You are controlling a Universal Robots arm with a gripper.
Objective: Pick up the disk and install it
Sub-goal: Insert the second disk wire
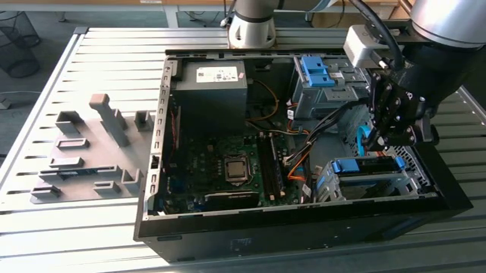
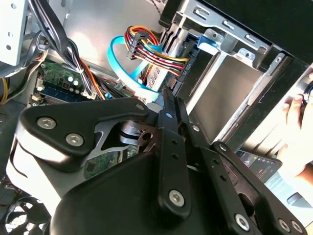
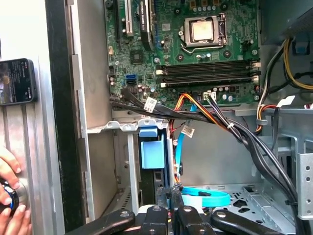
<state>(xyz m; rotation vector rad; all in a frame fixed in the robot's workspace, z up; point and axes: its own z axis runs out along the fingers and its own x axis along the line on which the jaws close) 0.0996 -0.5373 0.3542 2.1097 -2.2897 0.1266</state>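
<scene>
Your disk (image 1: 370, 166) already sits in the drive cage (image 1: 365, 185) at the lower right of the exterior view, its blue handle facing up and its dark body lying across the cage's metal walls; from here I cannot tell whether it is pushed fully home, so judge the install as nearly done rather than finished. In the first wrist view you see the same blue handle (image 3: 151, 152) in the lower middle of the frame, held between the cage rails. Your claw (image 1: 382, 141) hangs just above the cage, right of centre in the exterior view, and in both wrist views its fingers (image 2: 168, 117) lie pressed together with a thin blue cable pinched between them. The open computer case (image 1: 152, 187) holds the motherboard (image 1: 227, 165) at centre, the power supply (image 1: 213, 85) at upper middle, and a second bay with blue brackets (image 1: 319, 71) at upper right. A person's hand (image 3: 10, 191) rests on the bench (image 1: 91, 62) at the lower left of the first wrist view.
</scene>
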